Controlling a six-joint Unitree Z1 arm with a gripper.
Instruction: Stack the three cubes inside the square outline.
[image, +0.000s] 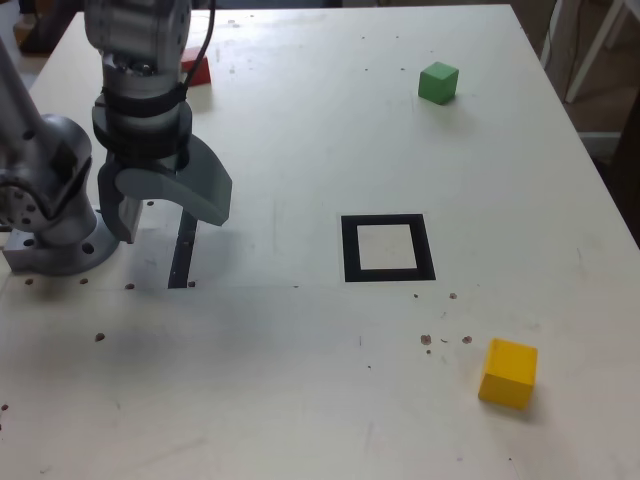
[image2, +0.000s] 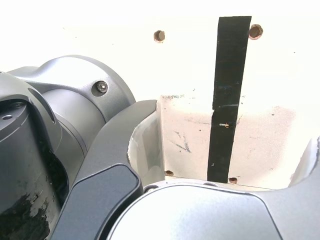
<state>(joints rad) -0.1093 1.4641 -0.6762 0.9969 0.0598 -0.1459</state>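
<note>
I see a white table (image: 300, 380), speckled with dark spots. Black tape strip (image: 182, 255) at nine o'clock. White chair legs (image: 590, 50) off two o'clock.

We find no text, label, brand, number or sign that can be read in either view. The surface (image: 300, 380) bears only plain black tape and small dark specks, and the arm's grey housing shows no lettering that we can make out.

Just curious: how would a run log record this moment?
gripper: open, empty | red cube, green cube, yellow cube: apart | square outline: empty
</note>
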